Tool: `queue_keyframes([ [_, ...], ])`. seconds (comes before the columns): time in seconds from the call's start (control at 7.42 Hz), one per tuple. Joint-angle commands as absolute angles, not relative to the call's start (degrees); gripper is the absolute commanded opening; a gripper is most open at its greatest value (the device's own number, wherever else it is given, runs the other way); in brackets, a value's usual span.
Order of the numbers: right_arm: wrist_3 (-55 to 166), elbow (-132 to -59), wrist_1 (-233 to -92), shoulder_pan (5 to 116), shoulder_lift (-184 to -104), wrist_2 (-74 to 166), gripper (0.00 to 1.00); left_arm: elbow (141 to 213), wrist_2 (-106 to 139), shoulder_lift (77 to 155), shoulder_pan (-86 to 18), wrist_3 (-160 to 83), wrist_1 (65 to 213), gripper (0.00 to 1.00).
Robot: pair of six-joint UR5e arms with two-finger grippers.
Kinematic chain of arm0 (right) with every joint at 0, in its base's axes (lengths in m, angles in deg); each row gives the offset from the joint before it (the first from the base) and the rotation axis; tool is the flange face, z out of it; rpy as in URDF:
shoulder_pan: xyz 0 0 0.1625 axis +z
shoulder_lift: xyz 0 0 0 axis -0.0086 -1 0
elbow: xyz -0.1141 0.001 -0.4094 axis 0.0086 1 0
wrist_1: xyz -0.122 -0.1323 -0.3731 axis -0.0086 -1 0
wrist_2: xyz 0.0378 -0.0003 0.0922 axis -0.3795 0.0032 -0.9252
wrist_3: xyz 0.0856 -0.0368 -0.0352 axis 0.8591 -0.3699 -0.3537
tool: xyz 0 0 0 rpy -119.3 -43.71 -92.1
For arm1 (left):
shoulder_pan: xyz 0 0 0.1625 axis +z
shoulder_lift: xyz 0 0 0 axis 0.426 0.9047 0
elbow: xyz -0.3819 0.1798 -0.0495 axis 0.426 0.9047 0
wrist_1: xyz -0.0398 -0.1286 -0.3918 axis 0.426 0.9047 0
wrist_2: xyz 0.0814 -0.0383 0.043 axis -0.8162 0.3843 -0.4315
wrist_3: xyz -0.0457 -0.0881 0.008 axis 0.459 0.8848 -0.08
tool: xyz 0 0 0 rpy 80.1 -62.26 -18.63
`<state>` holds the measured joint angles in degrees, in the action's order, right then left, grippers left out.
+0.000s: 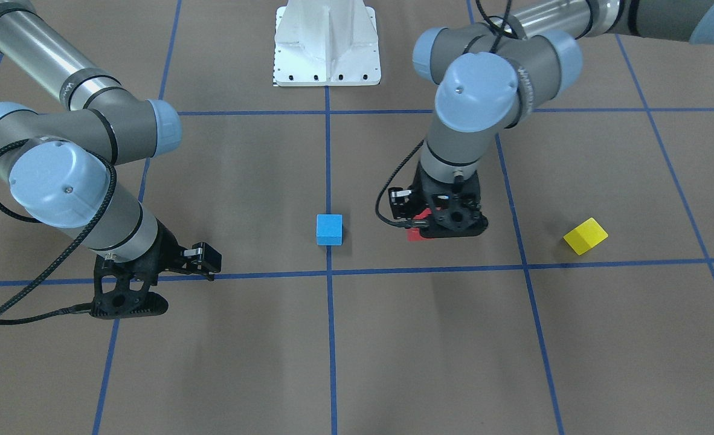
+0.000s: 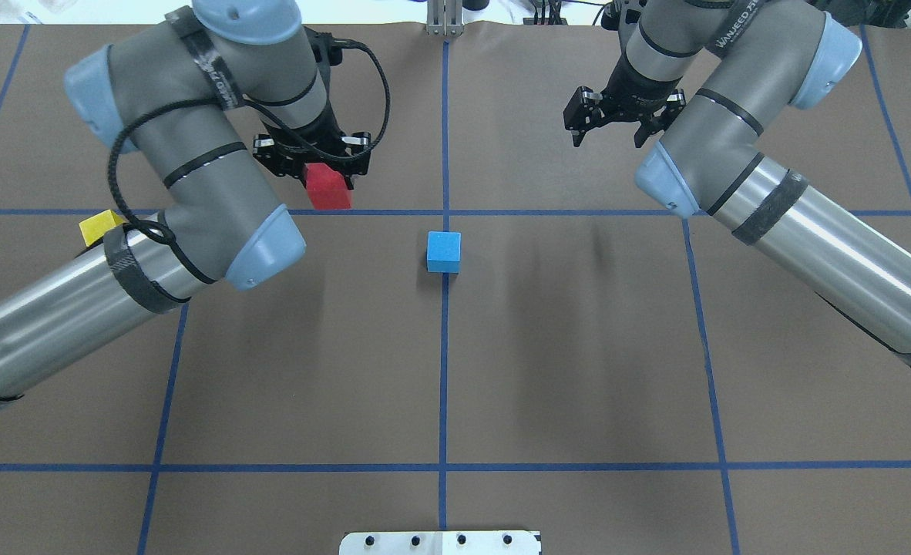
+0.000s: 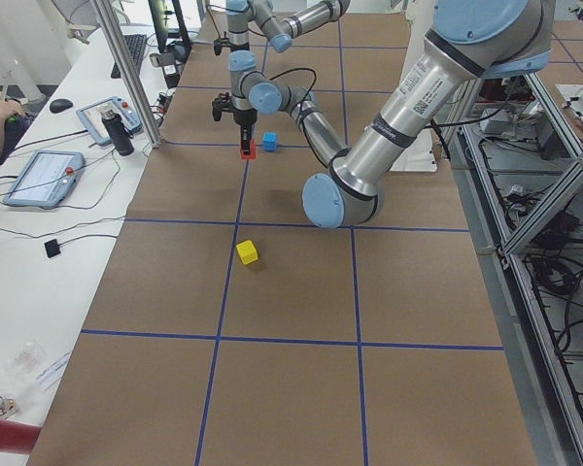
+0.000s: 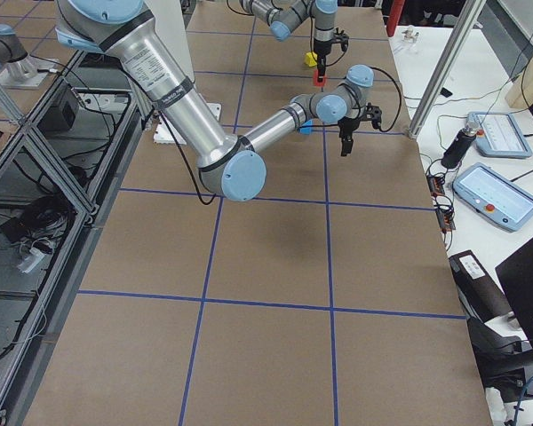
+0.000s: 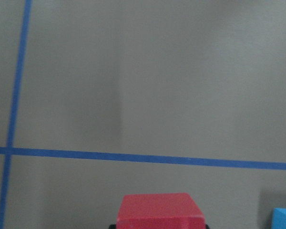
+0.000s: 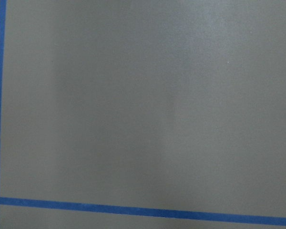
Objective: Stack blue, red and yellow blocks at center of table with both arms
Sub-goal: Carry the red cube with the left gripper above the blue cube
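A brown table (image 2: pixel 579 347) marked with blue tape lines. The left gripper (image 2: pixel 318 168) points straight down with its fingers closed on a red block (image 2: pixel 328 193), just to the left of the table's center. The block is lifted clear of the surface. A blue block (image 2: pixel 444 252) sits alone at the center, on a tape line. A yellow block (image 1: pixel 585 235) lies well apart on the left side. The right gripper (image 2: pixel 608 132) hangs spread wide and empty on the right.
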<state>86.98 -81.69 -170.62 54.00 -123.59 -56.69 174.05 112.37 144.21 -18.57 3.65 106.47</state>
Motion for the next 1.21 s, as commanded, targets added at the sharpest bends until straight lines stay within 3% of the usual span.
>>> queue_keyframes([
  [0.0, 87.0, -82.7, -170.5, 55.3, -125.5, -56.8, 0.99, 171.7, 112.5, 147.1, -15.8, -2.6, 106.8, 0.0],
  [1.08, 70.4, -86.1, -170.4, 67.4, -137.4, -62.2, 0.99, 159.0, 112.5, 155.0, -11.7, 2.2, 112.5, 0.0],
])
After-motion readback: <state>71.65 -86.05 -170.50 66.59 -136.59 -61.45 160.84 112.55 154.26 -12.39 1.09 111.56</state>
